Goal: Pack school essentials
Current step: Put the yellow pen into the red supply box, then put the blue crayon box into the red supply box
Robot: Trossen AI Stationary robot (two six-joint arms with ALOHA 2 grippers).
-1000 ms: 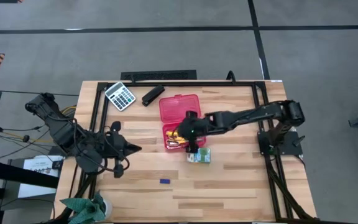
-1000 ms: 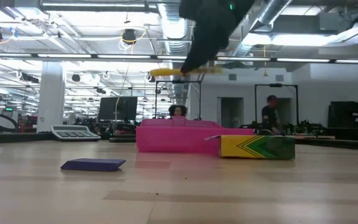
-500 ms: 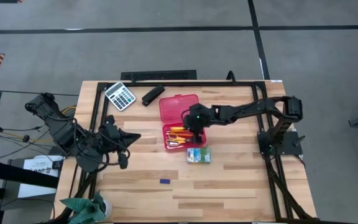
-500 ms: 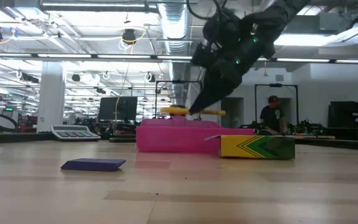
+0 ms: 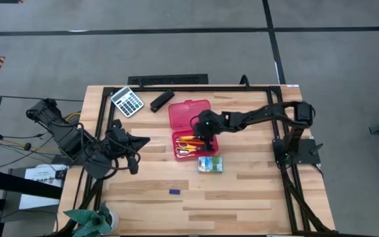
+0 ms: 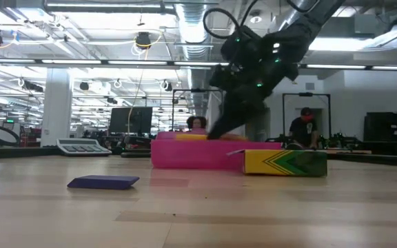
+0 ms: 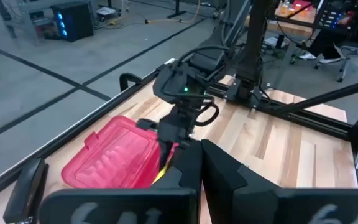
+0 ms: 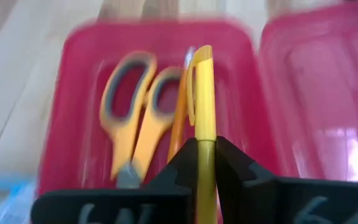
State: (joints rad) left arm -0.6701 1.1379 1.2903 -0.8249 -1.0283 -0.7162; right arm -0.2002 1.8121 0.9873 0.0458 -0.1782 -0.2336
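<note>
Left gripper [image 5: 139, 141] parked at the left side of the table [image 5: 255, 197], clear of the work. Its wrist view shows the fingers [image 7: 229, 177] close together with nothing between them; waiting, I'd say.

Grey calculator [image 5: 127, 101] and black stapler [image 5: 162, 101] sit at the far edge near the left corner, the stapler right beside the case's lid. Not for packing, so it makes sense they're out of the way.

Tiny blue piece [image 5: 174, 192] lies alone on the near part of the table, still unpacked.

Pink pencil case [image 5: 191, 115] is mid-table, lid folded open and flat beside the tray so the tray is reachable from above. Inside: yellow-handled scissors [image 8: 135, 121] lying flat, an orange pencil [image 8: 179, 118] alongside them.

Right gripper [image 5: 206, 135] is low over the tray, fingers clamped on the yellow pen [image 8: 204, 93]. Pen is held lengthwise, parallel to the scissors and pencil, presumably so it drops into the free strip of tray next to them. Low view puts the pen roughly at rim height; not released yet.

Green-and-white packet [image 5: 210, 164] sits on the table just beside the case's near edge, outside it.
</note>
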